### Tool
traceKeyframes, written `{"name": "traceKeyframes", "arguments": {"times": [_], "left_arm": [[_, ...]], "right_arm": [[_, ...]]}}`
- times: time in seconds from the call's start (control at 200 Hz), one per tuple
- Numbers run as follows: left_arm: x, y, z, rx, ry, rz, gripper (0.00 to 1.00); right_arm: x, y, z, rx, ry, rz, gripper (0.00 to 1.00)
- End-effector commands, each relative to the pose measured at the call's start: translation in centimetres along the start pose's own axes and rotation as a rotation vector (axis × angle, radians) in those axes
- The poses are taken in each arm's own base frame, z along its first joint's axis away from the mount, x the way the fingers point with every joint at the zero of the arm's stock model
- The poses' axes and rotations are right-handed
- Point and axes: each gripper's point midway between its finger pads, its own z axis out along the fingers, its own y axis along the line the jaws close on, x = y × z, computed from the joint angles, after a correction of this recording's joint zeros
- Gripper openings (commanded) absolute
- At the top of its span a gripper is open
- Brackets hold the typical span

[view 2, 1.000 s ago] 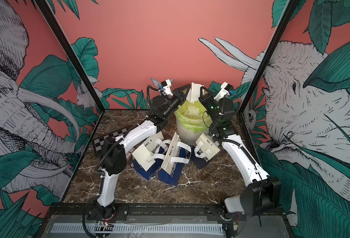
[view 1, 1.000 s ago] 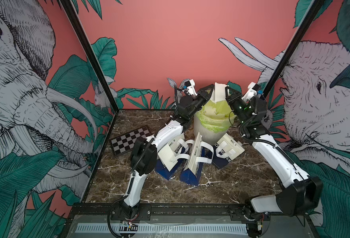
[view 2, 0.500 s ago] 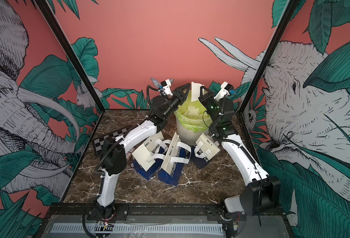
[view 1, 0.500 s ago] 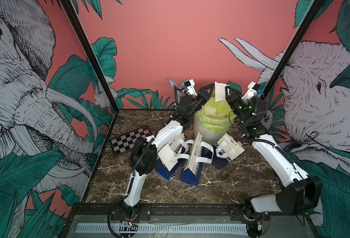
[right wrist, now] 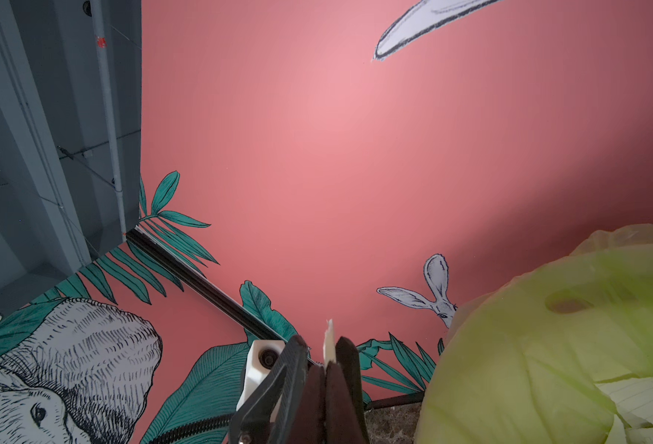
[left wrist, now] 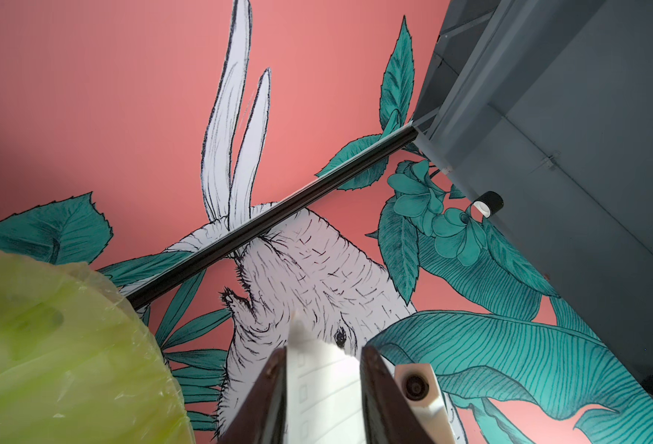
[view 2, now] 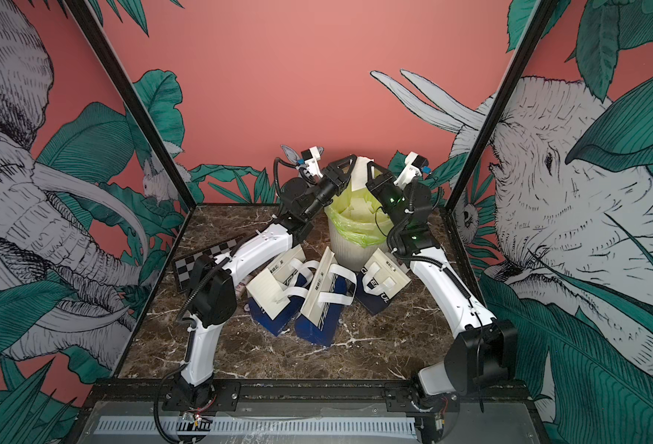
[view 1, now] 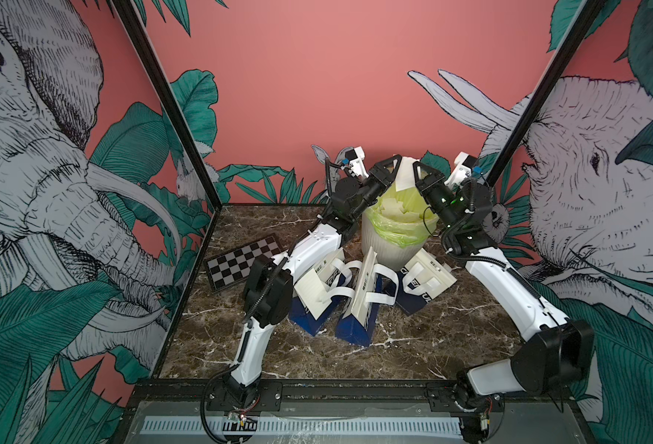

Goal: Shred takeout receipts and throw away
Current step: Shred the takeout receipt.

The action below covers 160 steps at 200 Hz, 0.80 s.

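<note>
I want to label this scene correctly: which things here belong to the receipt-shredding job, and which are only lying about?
Job: takeout receipt, left pincer, right pincer, torn pieces, lined waste bin.
Lying about: three tote bags, checkerboard.

The far wall point(view 1: 317, 77) is plain salmon pink with teal leaves painted along its foot, and the panels at the left point(view 1: 48, 173) and right point(view 1: 586, 173) of both top views carry large grey animal drawings among teal foliage. Black posts point(view 1: 173, 115) rise slantwise at the two rear corners, and the floor of the cell is dark brown marble point(view 1: 432, 338) veined in white. The left wrist view shows a grey ceiling point(left wrist: 586, 115) with a small round lamp point(left wrist: 488, 203).
</note>
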Motion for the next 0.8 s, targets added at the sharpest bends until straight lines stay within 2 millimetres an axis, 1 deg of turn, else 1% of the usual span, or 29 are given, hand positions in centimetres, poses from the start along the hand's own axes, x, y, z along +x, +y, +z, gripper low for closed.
{"name": "traceKeyframes", "arguments": {"times": [0.0,0.045,0.085,0.16,0.245,0.27,0.29,0.3,0.305,0.33,0.34,0.355,0.405,0.46,0.545,0.63,0.665,0.7,0.73,0.74,0.76,0.795], "left_arm": [[-1.2,-3.6,0.2,0.096,-0.030,0.022,0.23],[-1.2,-3.7,0.2,0.097,-0.029,0.028,0.15],[-1.1,-3.8,0.2,0.100,-0.022,0.032,0.11],[-0.9,-4.0,0.1,0.108,-0.012,0.042,0.00],[-1.0,-4.3,0.0,0.116,-0.008,0.081,0.00],[-1.0,-4.6,0.0,0.120,-0.005,0.100,0.00],[-1.0,-4.9,-0.1,0.128,-0.002,0.120,0.00],[-1.1,-5.0,-0.1,0.132,0.000,0.131,0.00],[-1.1,-5.2,-0.1,0.135,-0.001,0.139,0.00],[-1.1,-5.6,-0.2,0.145,0.008,0.177,0.00],[-1.1,-5.8,-0.2,0.150,0.011,0.194,0.00],[-1.1,-6.0,-0.2,0.154,0.017,0.220,0.00],[-1.1,-7.0,-0.4,0.169,0.044,0.312,0.00],[-0.5,-8.1,-0.6,0.195,0.093,0.445,0.00],[0.9,-9.0,-1.0,0.213,0.189,0.647,0.00],[2.0,-9.5,-1.6,0.235,0.262,0.802,0.00],[2.4,-10.1,-1.9,0.269,0.285,0.859,0.00],[2.7,-10.4,-2.2,0.288,0.299,0.893,0.00],[2.9,-10.7,-2.5,0.303,0.308,0.917,0.00],[2.9,-10.8,-2.5,0.309,0.306,0.927,0.00],[3.5,-11.2,-2.9,0.348,0.335,0.941,0.00],[3.9,-11.8,-3.2,0.385,0.355,0.963,0.00]], "right_arm": [[-0.4,2.1,-0.2,-0.076,0.003,0.014,0.00],[-0.1,2.1,-0.3,-0.076,0.013,0.004,0.00],[-0.1,2.2,-0.4,-0.080,0.013,-0.007,0.00],[-0.6,2.8,-0.8,-0.087,-0.003,-0.037,0.00],[-1.1,3.6,-1.6,-0.088,-0.013,-0.139,0.00],[-1.1,3.7,-1.9,-0.082,-0.013,-0.185,0.08],[-1.3,3.9,-2.2,-0.075,-0.015,-0.231,0.18],[-1.4,4.0,-2.4,-0.073,-0.016,-0.255,0.22],[-1.4,4.0,-2.5,-0.068,-0.014,-0.274,0.22],[-1.5,4.1,-3.0,-0.053,-0.012,-0.352,0.31],[-1.0,3.2,-3.2,-0.030,0.004,-0.370,0.34],[-0.9,3.0,-3.5,-0.017,0.010,-0.420,0.36],[-1.0,3.3,-4.6,-0.004,0.020,-0.562,0.43],[-0.9,4.0,-5.8,-0.013,0.039,-0.718,0.49],[-0.2,4.6,-7.6,-0.030,0.098,-0.931,0.59],[0.2,5.1,-9.0,-0.041,0.146,-1.073,0.61],[0.4,5.2,-9.5,-0.051,0.167,-1.112,0.61],[0.6,5.4,-9.8,-0.061,0.188,-1.144,0.59],[1.1,4.9,-10.0,-0.059,0.225,-1.158,0.57],[0.6,5.7,-10.0,-0.069,0.212,-1.167,0.56],[0.6,5.9,-10.1,-0.072,0.223,-1.173,0.54],[1.0,5.9,-10.2,-0.086,0.254,-1.180,0.53]]}}
